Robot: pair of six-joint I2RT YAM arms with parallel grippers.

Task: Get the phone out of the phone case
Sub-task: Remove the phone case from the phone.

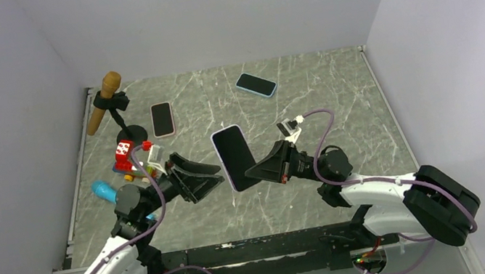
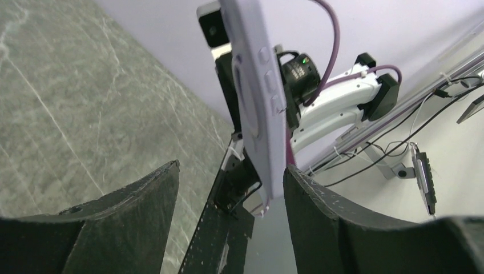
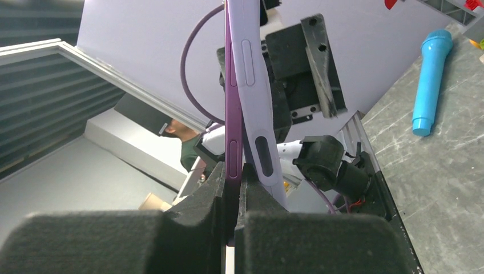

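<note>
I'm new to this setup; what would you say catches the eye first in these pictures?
A phone in its lilac case is held tilted above the middle of the table, pinched near its lower end by the right tool. The left tool stands open close beside it. From the right wrist, the case gapes away from the phone's purple edge.

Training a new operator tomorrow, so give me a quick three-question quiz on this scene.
1. True or false: the left gripper is shut on the cased phone.
2. Which gripper holds the cased phone off the table? A) left B) right
3. Fill in: ___ other phones lie flat on the table.
Key: 1 false, the left gripper is open; 2 B, the right gripper; 3 two.
</note>
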